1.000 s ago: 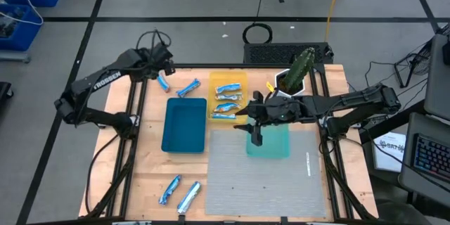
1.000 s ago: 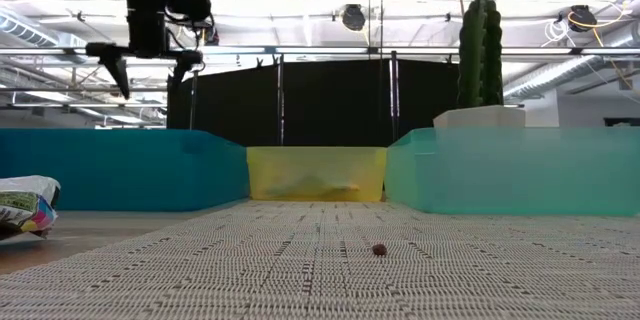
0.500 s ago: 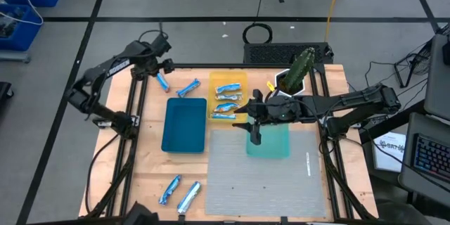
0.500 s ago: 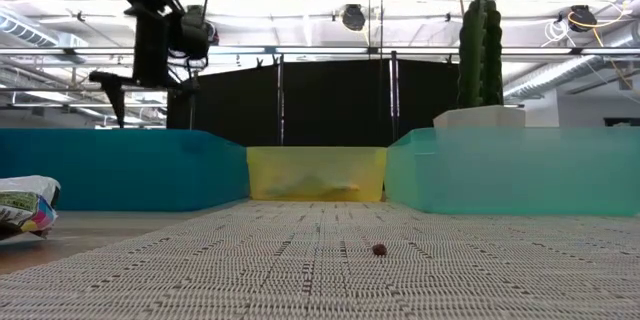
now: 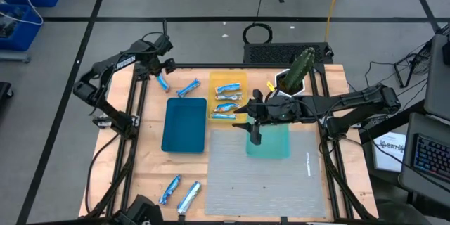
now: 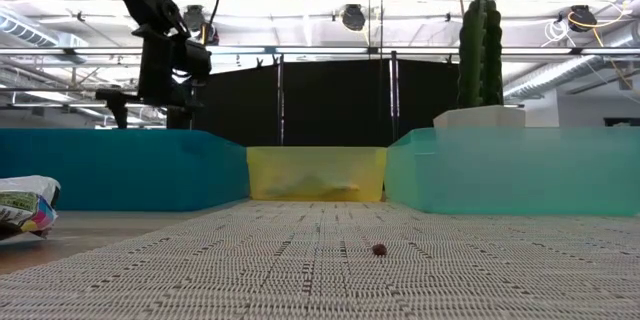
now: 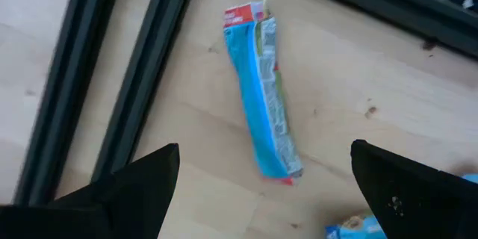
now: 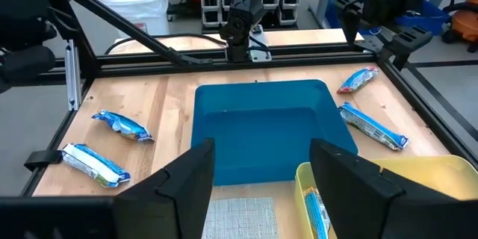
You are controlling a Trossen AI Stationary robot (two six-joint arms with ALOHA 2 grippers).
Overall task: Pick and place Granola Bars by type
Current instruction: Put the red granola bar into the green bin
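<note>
Across the wooden table (image 5: 225, 197) a grey woven mat (image 5: 264, 172) covers the near half toward five o'clock. Left of the centre of the table lies the blue tray (image 5: 184, 124); the teal tray (image 5: 269, 140) sits at three o'clock from it, and the yellow tray (image 5: 228, 96) stands at about one o'clock from the blue one. A cactus in a white pot (image 5: 299, 74) stands at the table's far right edge, at about two o'clock.

Over the far left corner of the table, at about ten o'clock from the blue tray, hangs the left gripper (image 5: 158, 63). In the left wrist view its two dark fingers (image 7: 134, 187) stand wide apart with nothing between them, and one blue-and-white granola bar (image 7: 265, 97) lies flat on the wood beyond them.

The right gripper (image 5: 254, 128) reaches in from three o'clock and hovers over the teal tray's left end, beside the yellow tray. Its fingers (image 8: 187, 179) are spread apart and hold nothing.

Several granola bars (image 5: 226, 100) lie inside the yellow tray. Two bars rest on bare wood at eleven and twelve o'clock from the blue tray: one (image 5: 163, 82) just below the left gripper, another (image 5: 188, 88) near the yellow tray. Two more bars (image 5: 179, 193) lie side by side at the table's near left, at seven o'clock.
</note>
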